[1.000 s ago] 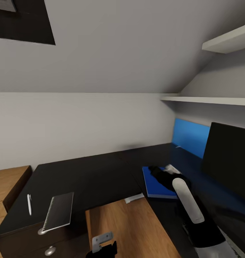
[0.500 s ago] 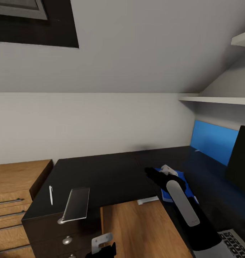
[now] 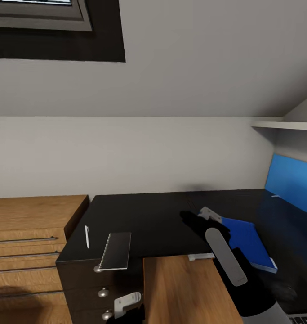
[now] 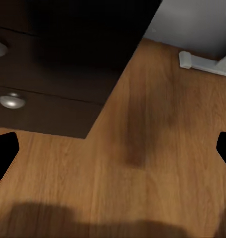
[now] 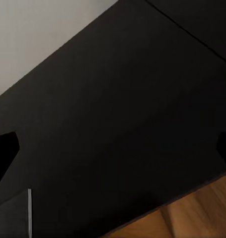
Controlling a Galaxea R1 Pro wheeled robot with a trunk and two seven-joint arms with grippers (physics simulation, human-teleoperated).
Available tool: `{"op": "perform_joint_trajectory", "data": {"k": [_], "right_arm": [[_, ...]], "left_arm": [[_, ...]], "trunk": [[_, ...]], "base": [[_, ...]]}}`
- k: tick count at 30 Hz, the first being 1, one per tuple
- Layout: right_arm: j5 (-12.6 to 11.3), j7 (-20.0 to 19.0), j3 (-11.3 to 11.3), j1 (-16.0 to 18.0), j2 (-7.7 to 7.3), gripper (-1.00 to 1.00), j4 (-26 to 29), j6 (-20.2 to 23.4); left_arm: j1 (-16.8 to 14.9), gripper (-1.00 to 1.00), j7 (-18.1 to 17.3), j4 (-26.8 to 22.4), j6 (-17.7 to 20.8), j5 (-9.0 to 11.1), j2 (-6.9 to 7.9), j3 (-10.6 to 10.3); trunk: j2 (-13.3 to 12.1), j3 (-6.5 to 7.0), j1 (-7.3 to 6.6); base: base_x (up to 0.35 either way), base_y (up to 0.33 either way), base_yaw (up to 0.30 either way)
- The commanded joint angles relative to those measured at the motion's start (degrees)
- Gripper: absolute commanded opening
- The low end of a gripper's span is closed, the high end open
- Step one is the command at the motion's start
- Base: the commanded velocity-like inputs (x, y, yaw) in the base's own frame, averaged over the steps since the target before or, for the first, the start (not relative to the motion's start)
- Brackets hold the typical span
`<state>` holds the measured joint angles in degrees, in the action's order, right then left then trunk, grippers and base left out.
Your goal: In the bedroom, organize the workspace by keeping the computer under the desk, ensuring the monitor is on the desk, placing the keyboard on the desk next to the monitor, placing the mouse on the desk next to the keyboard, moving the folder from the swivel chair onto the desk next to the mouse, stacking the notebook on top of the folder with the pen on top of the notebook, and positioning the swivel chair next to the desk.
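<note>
While the head view takes in the whole corner, each wrist view adds close detail:
Drawer chest: light-wood chest (image 3: 32,234) stands just left of the counter (image 3: 162,216).
Pen: thin white stick (image 3: 86,236) lies on the counter's left end, just left of the notebook.
Notebook: dark-grey rectangle (image 3: 117,250) overhangs the counter's front edge above the round drawer knobs (image 3: 102,293); well apart from both grippers.
Left gripper: low beside the drawer unit (image 3: 131,306); its wrist view shows dark fingertips (image 4: 4,151) at opposite edges, spread wide over the wood floor (image 4: 142,163), holding nothing.
Right gripper: over the counter (image 3: 193,219); its wrist view shows fingertips (image 5: 4,148) wide apart above the black top, with the notebook's edge (image 5: 30,210) in one corner.
Folder: flat bright-blue rectangle (image 3: 247,243) lies on the counter just right of the right gripper.
Blue wall panel: far right (image 3: 290,177).
</note>
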<state>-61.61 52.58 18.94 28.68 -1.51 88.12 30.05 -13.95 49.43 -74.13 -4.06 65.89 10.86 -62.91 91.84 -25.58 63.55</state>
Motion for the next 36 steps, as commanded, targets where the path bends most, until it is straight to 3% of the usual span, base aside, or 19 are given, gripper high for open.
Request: {"op": "perform_joint_trajectory", "data": {"k": [1,7,11,16,20,36], "right_arm": [[-0.21,0.46,0.2,0.06,-0.04,1.0,0.08,0.2],[0.32,0.49,1.31,0.06,0.05,1.0,-0.05,0.18],[0.58,0.51,3.38,0.06,0.04,1.0,-0.1,0.18],[3.47,0.51,4.35,0.06,0.23,1.0,-0.14,0.18],[4.96,0.51,4.56,0.06,0.34,1.0,-0.14,0.17],[5.36,0.51,4.71,0.06,0.43,1.0,-0.15,0.18]], "left_arm": [[-0.12,1.0,0.21,-0.05,-0.42,0.46,0.03,-0.17],[-0.12,1.0,0.22,0.31,-0.42,0.46,0.12,0.2],[-0.12,1.0,0.22,0.43,-0.42,0.48,0.12,0.26],[-0.12,1.0,0.19,0.47,-0.41,0.47,0.13,1.1],[-0.12,1.0,0.18,0.48,-0.42,0.46,0.13,1.46],[-0.12,1.0,0.14,0.44,-0.42,0.38,0.04,1.45]], "trunk": [[0.04,-0.07,0.0],[0.04,-0.16,0.0],[0.04,-0.27,0.0],[0.04,-0.42,0.0],[0.04,-0.55,0.0],[0.04,-1.04,0.0]], "base": [[0.0,0.0,0.279],[0.0,0.0,0.279],[0.0,0.0,0.276],[0.0,0.0,0.273],[0.0,0.0,0.272],[0.0,0.0,0.271]]}}
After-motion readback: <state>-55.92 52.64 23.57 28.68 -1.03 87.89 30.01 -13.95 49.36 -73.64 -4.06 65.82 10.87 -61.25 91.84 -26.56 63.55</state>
